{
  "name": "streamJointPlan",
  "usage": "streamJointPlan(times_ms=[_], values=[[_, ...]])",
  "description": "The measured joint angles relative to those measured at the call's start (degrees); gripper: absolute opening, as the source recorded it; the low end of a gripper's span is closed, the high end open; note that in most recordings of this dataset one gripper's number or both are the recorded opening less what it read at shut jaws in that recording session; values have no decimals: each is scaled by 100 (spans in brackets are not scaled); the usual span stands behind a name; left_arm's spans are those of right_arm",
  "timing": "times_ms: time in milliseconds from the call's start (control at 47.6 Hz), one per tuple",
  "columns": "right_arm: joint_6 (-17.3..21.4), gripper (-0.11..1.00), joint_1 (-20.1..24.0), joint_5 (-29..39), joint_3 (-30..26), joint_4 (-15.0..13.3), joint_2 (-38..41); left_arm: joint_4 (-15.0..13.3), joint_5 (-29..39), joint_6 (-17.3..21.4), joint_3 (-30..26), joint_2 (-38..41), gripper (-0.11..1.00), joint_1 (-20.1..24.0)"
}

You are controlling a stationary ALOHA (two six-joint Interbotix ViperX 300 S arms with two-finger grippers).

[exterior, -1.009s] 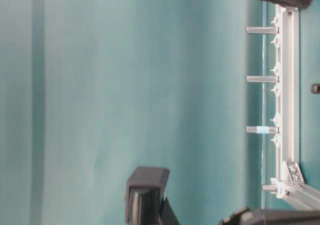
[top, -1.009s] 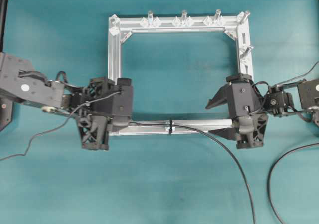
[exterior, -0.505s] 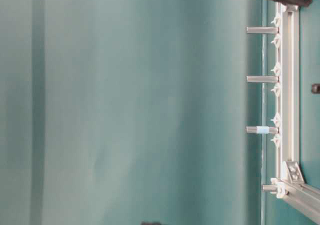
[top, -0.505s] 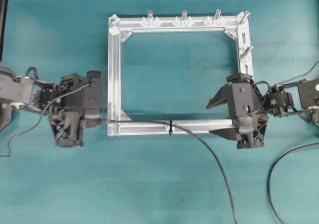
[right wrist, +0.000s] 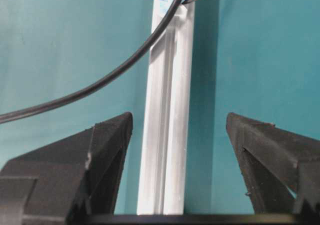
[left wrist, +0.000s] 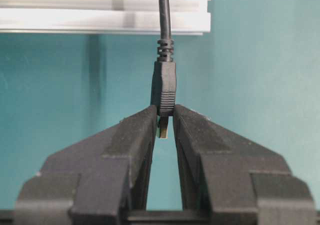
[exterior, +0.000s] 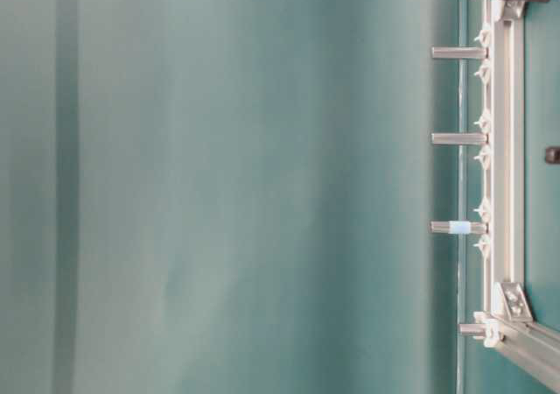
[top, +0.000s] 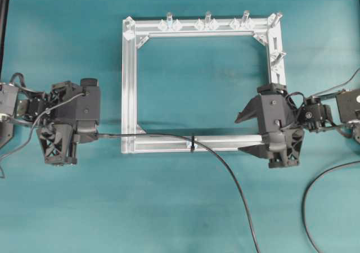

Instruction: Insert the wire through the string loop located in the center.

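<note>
Left gripper pinches the wire plug, tip half-hidden; right gripper spread.

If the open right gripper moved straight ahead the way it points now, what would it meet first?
Probably nothing at once: the right gripper straddles the silver aluminium frame bar with jaws wide apart. Further along waits the thin black wire at the small black string loop; height is unclear.

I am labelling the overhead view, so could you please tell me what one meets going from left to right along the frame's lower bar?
left gripper → plug end of the wire → frame's lower-left corner → string loop → right gripper
</note>
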Motion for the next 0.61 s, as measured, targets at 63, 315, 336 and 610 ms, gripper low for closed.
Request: streamJointPlan(times_ms=[63,315,336,610], values=[[0,78,0,-9,9,0,0,0,9,0,0,0,15,-18],[0,79,0,-9,9,0,0,0,18,0,9,0,15,-35],[0,79,0,0,9,0,0,0,18,-9,9,0,15,-35],[0,79,0,-9,9,0,0,9,-141,0,26,272,15,-97]])
